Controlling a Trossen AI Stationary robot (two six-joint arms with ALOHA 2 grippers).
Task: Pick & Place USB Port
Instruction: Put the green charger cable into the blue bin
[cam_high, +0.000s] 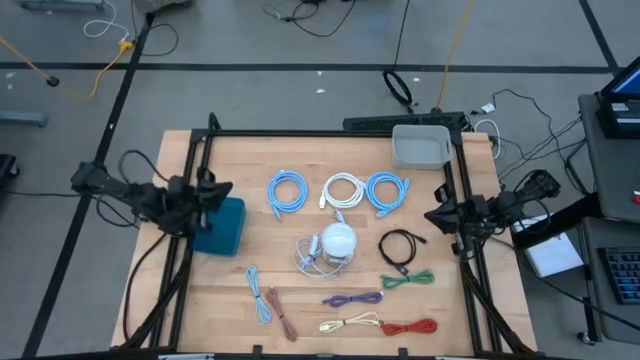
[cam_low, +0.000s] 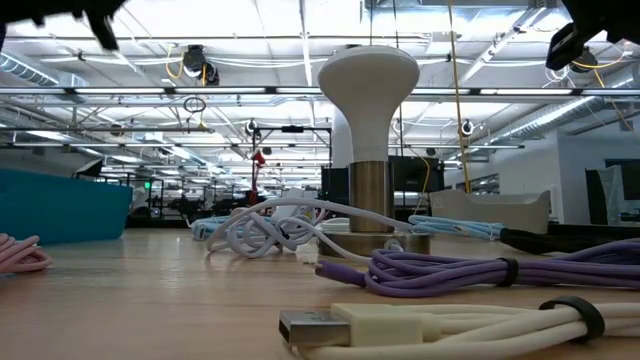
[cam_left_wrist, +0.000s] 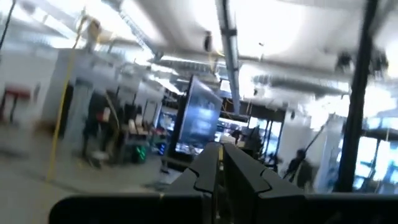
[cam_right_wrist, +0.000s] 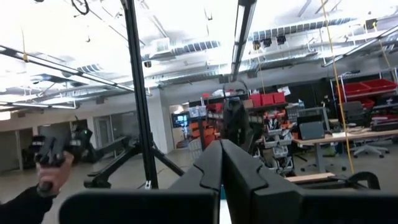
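Several bundled USB cables lie on the wooden table (cam_high: 230, 290): blue (cam_high: 287, 192), white (cam_high: 343, 190), black (cam_high: 400, 246), green (cam_high: 408, 279), purple (cam_high: 352, 298), cream (cam_high: 350, 322) and red (cam_high: 410, 326). The cream cable's plug (cam_low: 300, 325) lies nearest in the low view. A white domed thing on a metal stem (cam_high: 338, 240) stands at the middle. Which of these is the USB port, I cannot tell. My left gripper (cam_high: 222, 190) is shut, raised at the left edge above a teal box (cam_high: 225, 230). My right gripper (cam_high: 432, 215) is shut, raised at the right edge. Both point up and into the room.
A grey bin (cam_high: 421, 146) stands at the far right corner. A light blue cable (cam_high: 258, 290) and a pink one (cam_high: 282, 313) lie near the front left. Black frame posts (cam_high: 200, 160) stand beside each arm. A person's hand with a device (cam_right_wrist: 50, 162) shows beyond the table.
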